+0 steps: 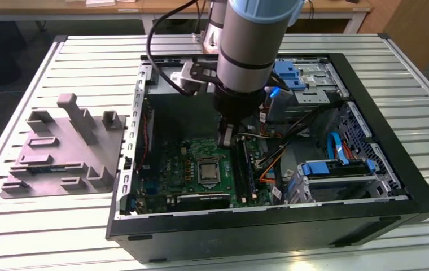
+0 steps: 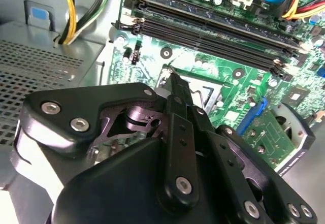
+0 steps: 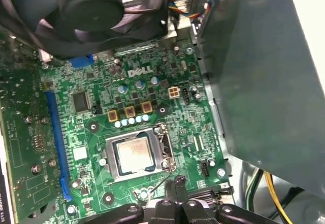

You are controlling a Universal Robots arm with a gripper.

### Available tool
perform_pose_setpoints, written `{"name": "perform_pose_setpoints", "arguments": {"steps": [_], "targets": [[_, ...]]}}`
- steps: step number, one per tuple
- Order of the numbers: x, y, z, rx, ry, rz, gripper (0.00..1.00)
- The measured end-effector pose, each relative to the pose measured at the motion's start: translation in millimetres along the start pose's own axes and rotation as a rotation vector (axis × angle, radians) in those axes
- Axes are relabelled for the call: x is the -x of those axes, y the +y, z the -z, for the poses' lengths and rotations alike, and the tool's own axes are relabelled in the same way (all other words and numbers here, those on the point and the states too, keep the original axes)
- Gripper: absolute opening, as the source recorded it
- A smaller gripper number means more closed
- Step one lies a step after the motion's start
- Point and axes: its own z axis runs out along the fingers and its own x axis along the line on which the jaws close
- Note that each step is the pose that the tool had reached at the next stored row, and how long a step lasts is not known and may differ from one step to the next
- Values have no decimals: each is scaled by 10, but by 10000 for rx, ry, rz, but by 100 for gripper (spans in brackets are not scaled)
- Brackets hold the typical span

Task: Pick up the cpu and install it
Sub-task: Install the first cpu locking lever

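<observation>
While my tool [image 3: 175, 183] hangs low inside the open computer case [image 1: 395, 169], its fingertips [image 3: 179, 182] look pressed together with nothing between them, just beside the socket's [image 3: 136, 155] edge on the green motherboard [image 3: 91, 127]. Cpu [image 3: 133, 154] is already lying flat in that socket, silvery top up, metal frame around it; in the exterior view it sits mid-board [image 1: 208, 171], below my arm [image 1: 248, 51]. A thin wire lever [image 3: 161, 182] runs from the socket corner toward my fingertips, touching or nearly so, can't tell which. Whether the frame is latched down I can't tell. Handling judgement: chip is light, rigid, thin, smooth metal lid so probably slippery; underside contacts and socket pins are fragile, so no sideways shove or tilt. Best hold would be by two opposite edges of the lid, flat and level, never from the underside. Black fan [image 3: 96, 10] sits past the board's far side in the first wrist view; memory slots [image 2: 213, 28] run beside the socket in the second wrist view. Grey plastic tray [image 1: 56, 152] with upright blocks rests on the slatted tabletop [image 1: 49, 226], at the exterior view's left, right beside the case.
</observation>
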Motion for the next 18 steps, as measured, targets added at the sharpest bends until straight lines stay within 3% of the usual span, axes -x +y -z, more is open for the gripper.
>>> {"name": "perform_pose_setpoints", "arguments": {"steps": [7, 14, 18], "targets": [[-137, -11, -4, -3, 10, 125, 11], [-151, -16, -15, -45, 64, 806, 11], [-175, -20, -16, -58, 105, 937, 11]]}}
